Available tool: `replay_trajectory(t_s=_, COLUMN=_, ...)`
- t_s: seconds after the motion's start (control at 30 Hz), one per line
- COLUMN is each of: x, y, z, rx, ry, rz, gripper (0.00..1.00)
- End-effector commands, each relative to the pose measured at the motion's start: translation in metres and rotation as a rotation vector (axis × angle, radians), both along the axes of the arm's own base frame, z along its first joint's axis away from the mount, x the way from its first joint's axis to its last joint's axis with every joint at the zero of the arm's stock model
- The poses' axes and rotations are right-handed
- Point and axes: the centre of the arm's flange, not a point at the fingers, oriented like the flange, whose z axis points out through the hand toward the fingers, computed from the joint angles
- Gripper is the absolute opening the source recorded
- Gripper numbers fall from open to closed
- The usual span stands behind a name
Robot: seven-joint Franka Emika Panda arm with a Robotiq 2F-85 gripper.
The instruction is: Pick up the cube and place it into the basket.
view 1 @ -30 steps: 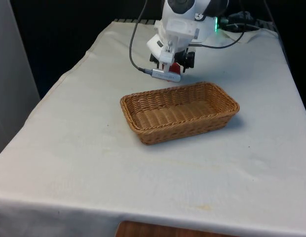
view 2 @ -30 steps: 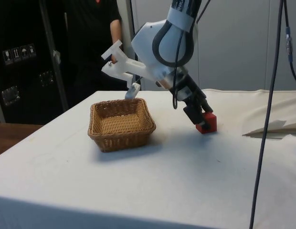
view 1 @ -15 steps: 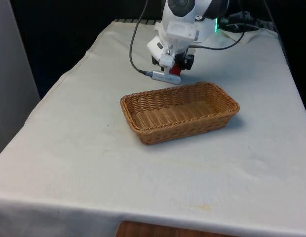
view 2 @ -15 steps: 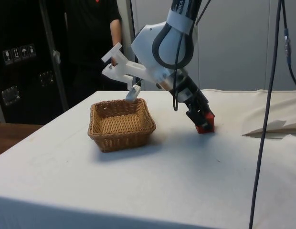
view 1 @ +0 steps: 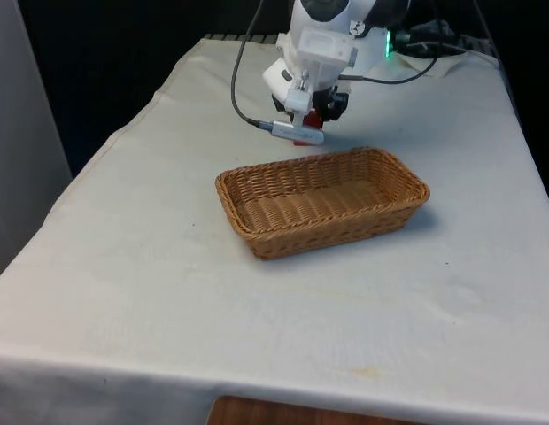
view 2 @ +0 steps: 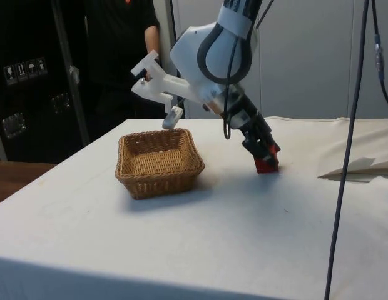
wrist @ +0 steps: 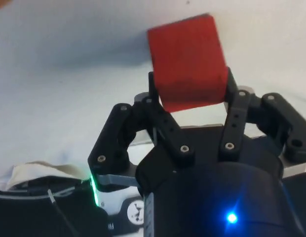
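The gripper (wrist: pixel 190 96) has its 2 fingers clamped on the red cube (wrist: pixel 187 61), 1 on each side, and in the wrist view the hold sits on the cube's lower part, with most of the block standing clear beyond the fingertips. In the side view the cube (view 2: pixel 266 163) hangs at the tip of the slanted gripper (view 2: pixel 261 152), at or barely above the surface (view 2: pixel 244 231); whether it is actually clear of the cloth cannot be told. In the front view the cube (view 1: pixel 315 116) shows as a small red patch under the gripper (view 1: pixel 319 113), just behind the far rim of the basket (view 1: pixel 320 200).

Risks, as judged from here:

1. The grip is shallow. With so much of the block beyond the fingers, a quick swing could make it pivot or slip out.
2. The gripper holds the cube at a slant. Released that way over the basket, it would land on an edge and could bounce toward the low wall.
3. The cube is low and the basket's rim is close. Moving across before rising could knock the block against the wicker, shoving the light basket or prying the cube loose.
4. The cloth could catch a dragged corner.
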Motion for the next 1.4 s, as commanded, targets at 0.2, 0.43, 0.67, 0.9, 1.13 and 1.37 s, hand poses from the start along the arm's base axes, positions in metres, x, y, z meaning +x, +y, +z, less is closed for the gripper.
replay_trajectory(t_s=0.2, x=0.002, y=-0.001, z=0.025, rx=0.002, ry=-0.001, rz=-0.003, gripper=0.05)
replay_trajectory(t_s=0.43, x=0.007, y=-0.004, z=0.049, rx=0.005, ry=0.001, rz=-0.008, gripper=0.05)
replay_trajectory(t_s=0.67, x=0.018, y=-0.011, z=0.067, rx=0.007, ry=0.011, rz=-0.014, gripper=0.05)
replay_trajectory(t_s=0.9, x=0.03, y=-0.018, z=0.085, rx=0.005, ry=0.021, rz=-0.023, gripper=0.05)
replay_trajectory(t_s=1.13, x=0.04, y=-0.02, z=0.101, rx=0.001, ry=0.033, rz=-0.032, gripper=0.05)
replay_trajectory(t_s=1.37, x=0.055, y=-0.019, z=0.104, rx=0.008, ry=0.016, rz=-0.032, gripper=0.05)
